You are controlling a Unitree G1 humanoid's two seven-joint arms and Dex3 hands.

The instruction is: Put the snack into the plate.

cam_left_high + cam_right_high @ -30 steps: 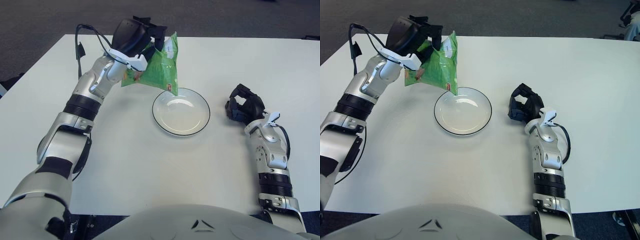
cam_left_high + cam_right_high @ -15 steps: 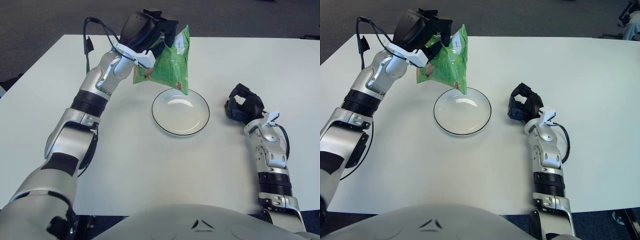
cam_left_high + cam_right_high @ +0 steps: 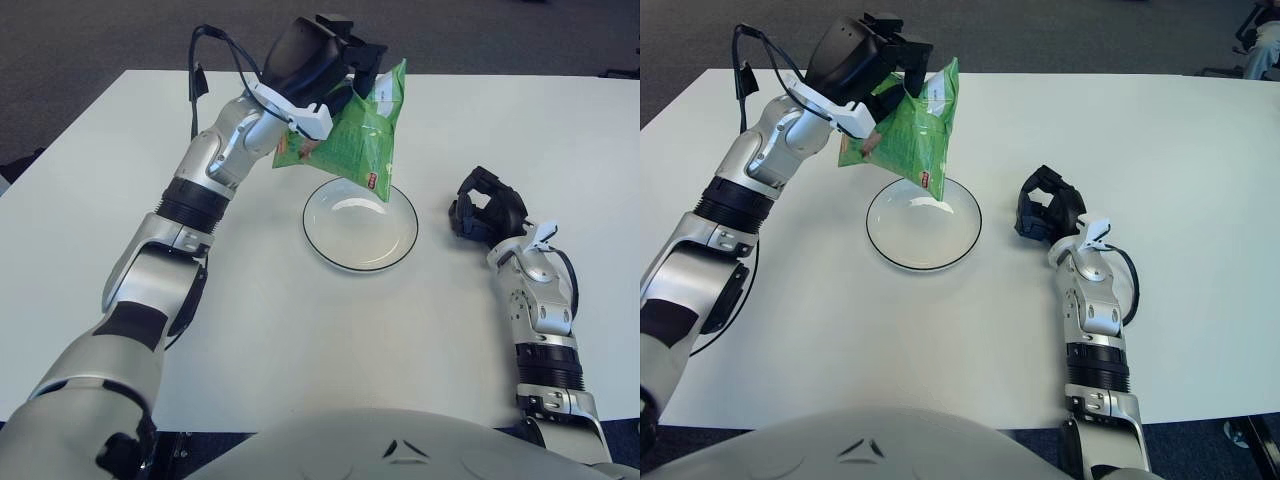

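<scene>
- Left eye view: the left hand (image 3: 322, 62) grips the top of the green snack (image 3: 355, 140) bag and holds it in the air, tilted, with its lowest corner hanging over the far part of the plate (image 3: 361, 224). The bag does not appear to touch the plate, whose dish shows bare, so the carry looks nearly done; lowering and letting go are what remain.
- Left eye view: the right hand (image 3: 482, 207) shows to the right of the plate, apart from it, fingers curled and holding nothing.
- Right eye view: the plate (image 3: 923, 222) sits near the middle of the white worktop (image 3: 1160, 150), well away from every edge; the far edge lies behind the left hand (image 3: 866, 55), the left edge beyond the raised arm.
- Right eye view: bare worktop surrounds the plate on all sides, so the snack (image 3: 908, 137) seems to have a clear descent. The right hand (image 3: 1047, 212), though nearest, looks far enough right not to interfere.
</scene>
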